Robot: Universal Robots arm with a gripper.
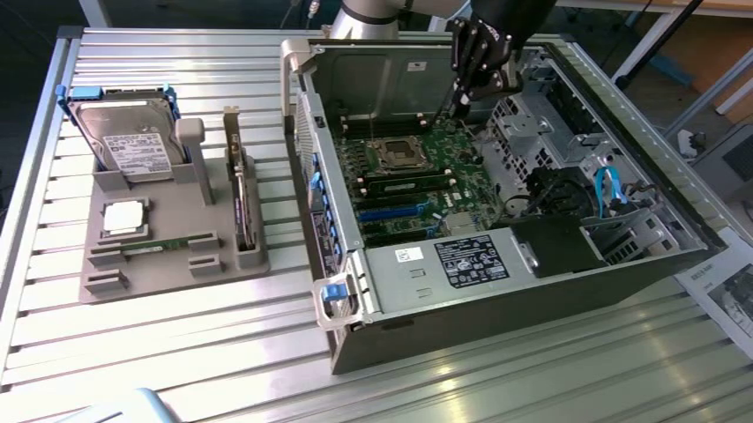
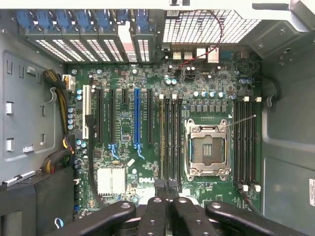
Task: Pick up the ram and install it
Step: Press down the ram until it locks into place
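On the exterior view's left, the ram [image 1: 155,248], a thin green circuit-board stick, lies in the grey moulded tray [image 1: 176,275]. Expect it to be light, stiff and fragile, so take it by its long edges, clear of the chips. Further right, your black gripper [image 1: 461,92] hangs over the green motherboard [image 2: 206,73] in the open dark metal case [image 1: 471,328]. Its fingers [image 2: 156,211] are together, and they pinch nothing.
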